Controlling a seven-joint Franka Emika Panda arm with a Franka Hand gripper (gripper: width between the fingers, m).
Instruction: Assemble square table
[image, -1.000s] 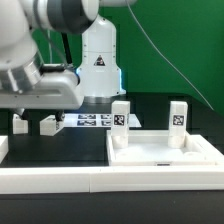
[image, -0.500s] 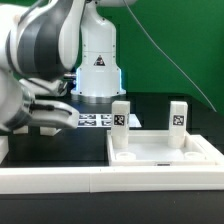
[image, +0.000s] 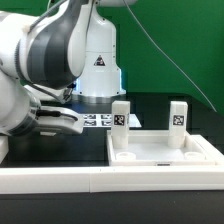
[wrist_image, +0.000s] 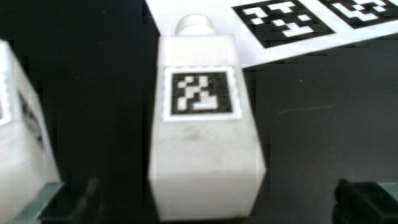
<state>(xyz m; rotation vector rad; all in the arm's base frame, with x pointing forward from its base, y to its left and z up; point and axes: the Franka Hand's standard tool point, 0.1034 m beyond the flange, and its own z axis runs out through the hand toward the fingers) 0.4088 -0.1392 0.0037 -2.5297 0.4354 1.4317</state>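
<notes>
Your pincer (wrist_image: 217, 205) stands wide apart. Its two dark fingertips (wrist_image: 71, 200) sit on either side of a loose leg (wrist_image: 205, 120), and a strip of the black surface (wrist_image: 98, 120) shows between each fingertip and the leg, so nothing is clamped. You see that leg lying flat on the surface, its black-and-white tag turned up to the wrist camera and its narrowed end pointing toward the marker board (wrist_image: 302, 22). A second loose leg (wrist_image: 15, 120) lies alongside it, apart from it and cut off by the picture's edge.

From the exterior view, the arm (image: 45, 60) fills the exterior view's left. It hides the fingertips and one of the loose legs, so you cannot judge the pincer from there. Past the arm, the marker board lies flat on the black surface in front of the robot's white base (image: 100, 60).

On the exterior view's right you find the square tabletop (image: 165, 155) lying flat, raised rim upward. Two upright legs stand at its far corners, one (image: 120, 114) nearer the board and one (image: 178, 114) further right, both tags facing the camera. A long white rail (image: 100, 182) runs along the near edge of the surface, just in front of the tabletop. A plain green backdrop (image: 175, 40) closes the room behind the base.
</notes>
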